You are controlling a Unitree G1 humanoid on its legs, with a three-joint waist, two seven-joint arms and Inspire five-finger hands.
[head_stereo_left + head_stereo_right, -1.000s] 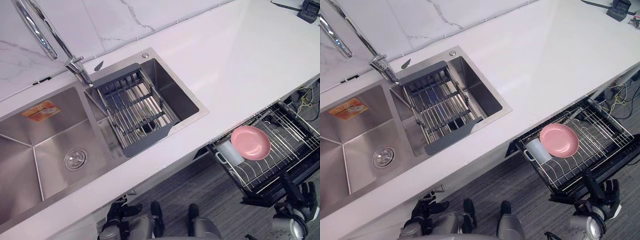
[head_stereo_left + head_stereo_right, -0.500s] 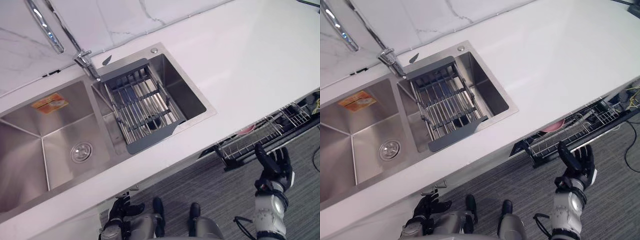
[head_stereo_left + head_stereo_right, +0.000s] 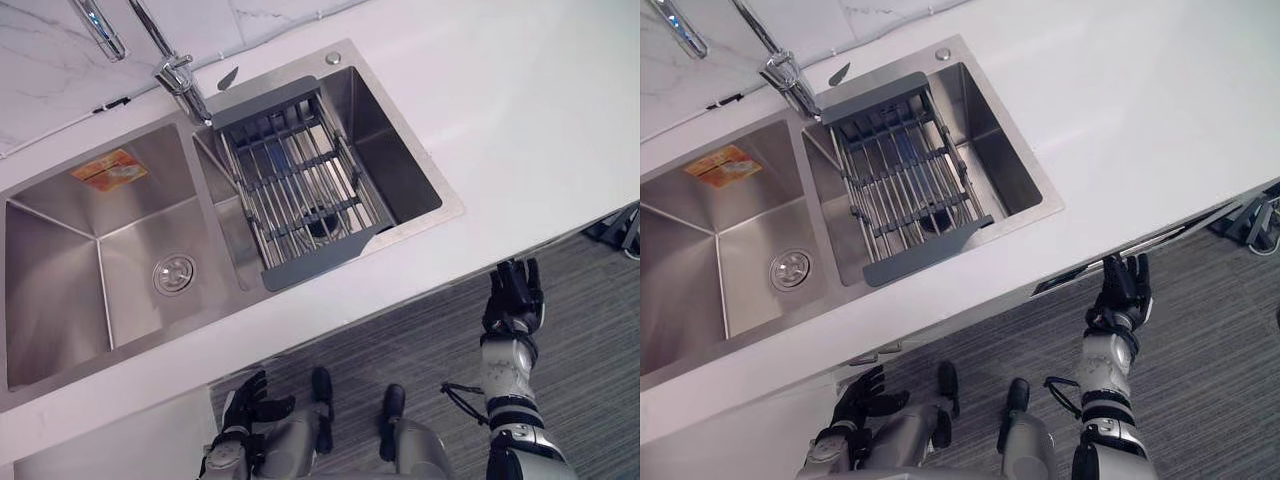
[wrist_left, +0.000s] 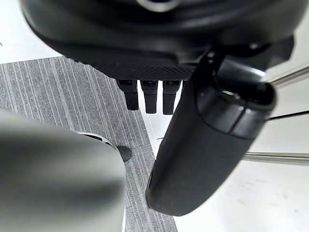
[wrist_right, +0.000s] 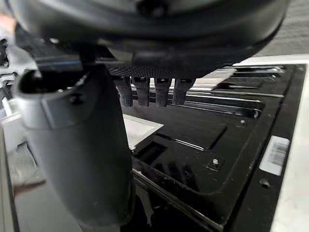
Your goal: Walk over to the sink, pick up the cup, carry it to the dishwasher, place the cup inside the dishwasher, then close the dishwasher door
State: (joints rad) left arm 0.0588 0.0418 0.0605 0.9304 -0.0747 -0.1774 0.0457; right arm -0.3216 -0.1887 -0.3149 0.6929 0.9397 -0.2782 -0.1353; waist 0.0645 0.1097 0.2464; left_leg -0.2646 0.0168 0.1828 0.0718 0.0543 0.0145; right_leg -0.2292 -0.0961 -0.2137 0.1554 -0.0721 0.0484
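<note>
Nearest to you, the left hand (image 3: 245, 400) hangs low over the grey floor (image 3: 1220, 340), fingers loosely spread and holding nothing. Further out, your right hand (image 3: 1122, 290) reaches up with its fingers (image 5: 154, 92) straight, also holding nothing, their tips at the dishwasher (image 5: 193, 130), which shows as a thin dark strip under the white counter (image 3: 1160, 120). The cup lies inside the dishwasher. Beyond, the sink (image 3: 740, 260) carries a grey drain rack (image 3: 905, 170) across its right basin, with the faucet (image 3: 780, 65) behind.
</note>
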